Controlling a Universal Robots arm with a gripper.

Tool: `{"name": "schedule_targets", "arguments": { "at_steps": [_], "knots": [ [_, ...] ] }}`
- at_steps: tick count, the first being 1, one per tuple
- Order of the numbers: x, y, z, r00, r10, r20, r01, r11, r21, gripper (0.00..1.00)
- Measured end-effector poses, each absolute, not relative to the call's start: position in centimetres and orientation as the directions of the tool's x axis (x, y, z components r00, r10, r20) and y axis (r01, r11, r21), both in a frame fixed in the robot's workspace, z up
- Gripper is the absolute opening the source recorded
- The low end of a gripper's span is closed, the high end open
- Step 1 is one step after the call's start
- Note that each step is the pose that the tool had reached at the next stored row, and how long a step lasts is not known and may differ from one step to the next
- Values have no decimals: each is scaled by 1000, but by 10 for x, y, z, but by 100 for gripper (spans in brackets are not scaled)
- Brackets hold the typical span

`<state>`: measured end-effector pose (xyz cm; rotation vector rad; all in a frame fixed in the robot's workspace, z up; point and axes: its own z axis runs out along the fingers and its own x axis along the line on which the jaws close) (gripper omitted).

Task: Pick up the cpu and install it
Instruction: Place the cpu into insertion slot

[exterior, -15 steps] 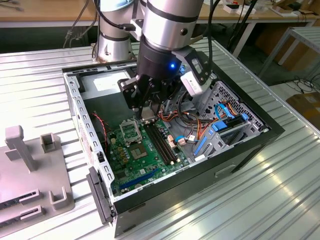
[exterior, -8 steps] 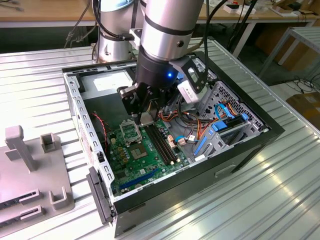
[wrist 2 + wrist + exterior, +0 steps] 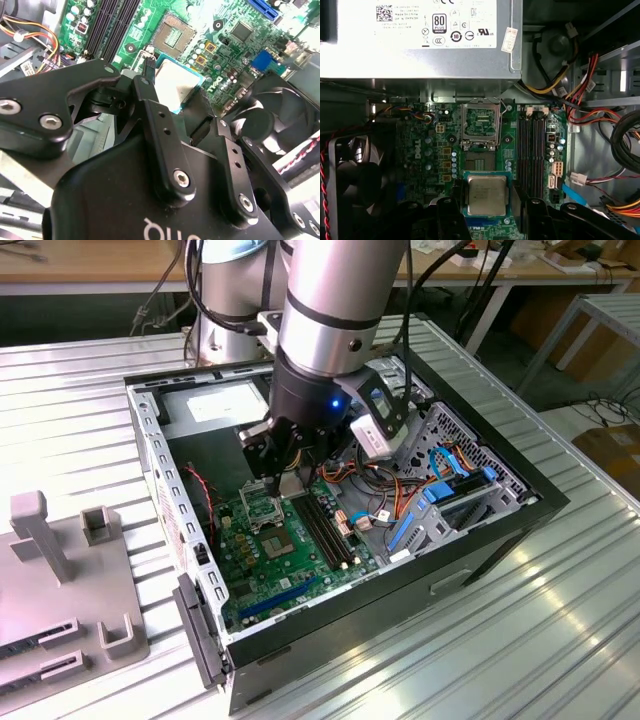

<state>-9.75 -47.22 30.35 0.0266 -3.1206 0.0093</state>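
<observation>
The cpu point(image 3: 486, 194) is a small silver square with a thin green rim, and my gripper point(image 3: 488, 201) is shut on it, one black finger point(image 3: 452, 212) on each side. In the second wrist view the cpu point(image 3: 176, 80) sits between the gripper point(image 3: 175, 97) fingertips, hanging above the green motherboard point(image 3: 220, 55). The open metal socket frame point(image 3: 481, 122) lies a short way beyond the chip, with its contact field showing. In the exterior view the gripper point(image 3: 290, 480) hovers inside the open computer case, just above the socket point(image 3: 262, 512).
A grey power supply point(image 3: 420, 35) stands behind the socket. Black memory slots point(image 3: 535, 145) run beside it, and a black fan point(image 3: 355, 175) sits on the other side. Bundled cables point(image 3: 590, 75) and a blue drive cage point(image 3: 450, 490) crowd the case. A grey fixture point(image 3: 60, 580) stands on the exterior view's left.
</observation>
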Motion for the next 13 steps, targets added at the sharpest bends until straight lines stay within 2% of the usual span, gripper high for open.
{"name": "schedule_targets", "arguments": {
  "at_steps": [13],
  "knots": [
    [-98, -474, 276, -1000, -17, 21, -17, 1000, -6, 47]
  ]
}}
